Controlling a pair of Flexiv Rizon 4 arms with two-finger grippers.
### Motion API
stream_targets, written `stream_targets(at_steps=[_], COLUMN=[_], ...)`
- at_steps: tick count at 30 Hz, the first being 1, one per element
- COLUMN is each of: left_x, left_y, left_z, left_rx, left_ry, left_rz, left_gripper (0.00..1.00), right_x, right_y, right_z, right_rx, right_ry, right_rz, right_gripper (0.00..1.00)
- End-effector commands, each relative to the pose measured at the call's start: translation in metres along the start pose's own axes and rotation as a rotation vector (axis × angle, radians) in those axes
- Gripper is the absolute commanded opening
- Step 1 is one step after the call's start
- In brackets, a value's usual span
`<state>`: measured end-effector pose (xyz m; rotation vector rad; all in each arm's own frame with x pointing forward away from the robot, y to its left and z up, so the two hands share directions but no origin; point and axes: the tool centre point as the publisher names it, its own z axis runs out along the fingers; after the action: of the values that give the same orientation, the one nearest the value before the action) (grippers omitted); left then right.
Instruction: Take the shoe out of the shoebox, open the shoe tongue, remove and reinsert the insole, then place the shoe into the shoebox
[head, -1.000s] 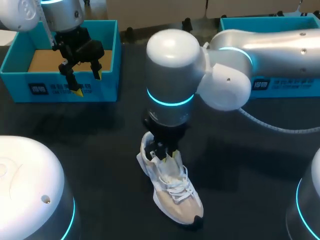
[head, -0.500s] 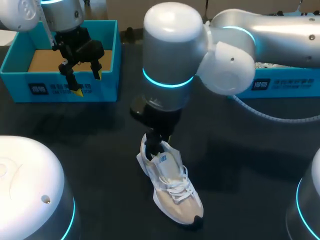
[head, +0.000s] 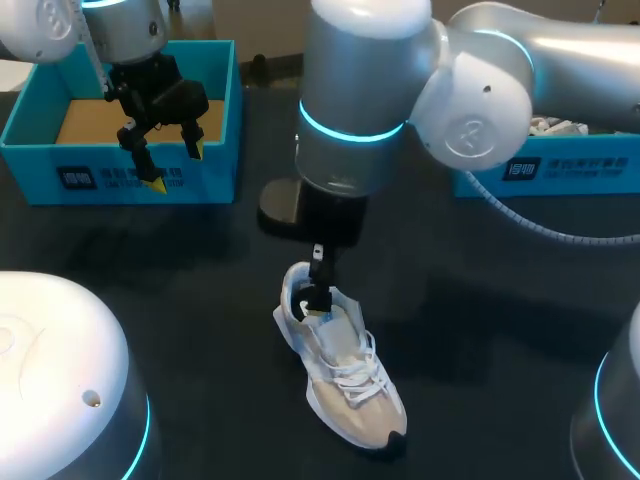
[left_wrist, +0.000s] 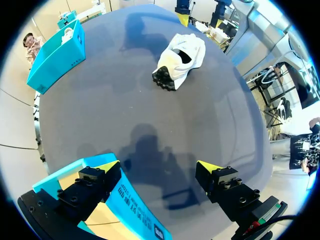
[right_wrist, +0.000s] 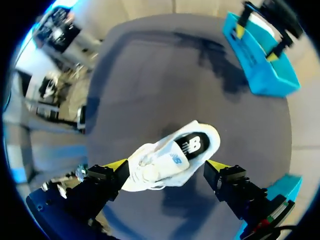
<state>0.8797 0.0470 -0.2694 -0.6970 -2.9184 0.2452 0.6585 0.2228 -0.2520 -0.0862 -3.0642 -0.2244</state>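
Observation:
A white and beige shoe (head: 345, 375) lies on the dark table, toe toward the near edge; it also shows as the shoe (left_wrist: 182, 57) and the shoe (right_wrist: 150, 172). Its tongue (right_wrist: 172, 160) stands up and the black insole (right_wrist: 192, 145) shows inside. My right gripper (head: 320, 285) hangs just above the heel opening; in its wrist view the right gripper (right_wrist: 167, 165) is open, a finger either side of the shoe without touching it. My left gripper (head: 175, 165) is open over the front wall of the blue shoebox (head: 120, 180), also seen as the left gripper (left_wrist: 159, 167) above that shoebox (left_wrist: 130, 210).
A second blue box (head: 560, 170) holding white things stands at the back right, seen too as the box (left_wrist: 55, 55). The right arm's big elbow (head: 360, 90) hangs over the table's middle. Bare table lies around the shoe.
My right gripper has let go of the shoe's tongue, opened wide and risen above the shoe, its arm lifting with it. The left arm has stayed still.

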Motion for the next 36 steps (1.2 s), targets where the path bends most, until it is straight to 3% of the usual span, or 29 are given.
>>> stream_targets(at_steps=[1, 6, 14, 20, 28, 36], left_x=[0.0, 0.0, 0.0, 0.0, 0.0, 0.0], left_y=[0.0, 0.0, 0.0, 0.0, 0.0, 0.0], left_z=[0.0, 0.0, 0.0, 0.0, 0.0, 0.0], left_rx=[-0.002, -0.002, -0.002, -0.002, -0.002, -0.002], left_ry=[0.001, 0.001, 0.001, 0.001, 0.001, 0.001], left_rz=[0.0, 0.0, 0.0, 0.0, 0.0, 0.0], left_gripper=[1.0, 1.0, 1.0, 1.0, 1.0, 1.0], right_x=[-0.004, -0.004, -0.039, -0.06, -0.077, -0.089], right_y=[-0.006, -0.006, 0.008, 0.011, 0.006, 0.006], right_z=[0.003, 0.003, 0.008, 0.01, 0.029, 0.044], right_rx=[-0.027, -0.027, 0.172, 0.167, 0.194, 0.149], right_ry=[0.021, 0.021, -0.028, -0.059, -0.065, -0.09], right_rz=[-0.076, -0.076, -0.223, -0.315, -0.456, -0.505], right_gripper=[1.0, 1.0, 1.0, 1.0, 1.0, 1.0])
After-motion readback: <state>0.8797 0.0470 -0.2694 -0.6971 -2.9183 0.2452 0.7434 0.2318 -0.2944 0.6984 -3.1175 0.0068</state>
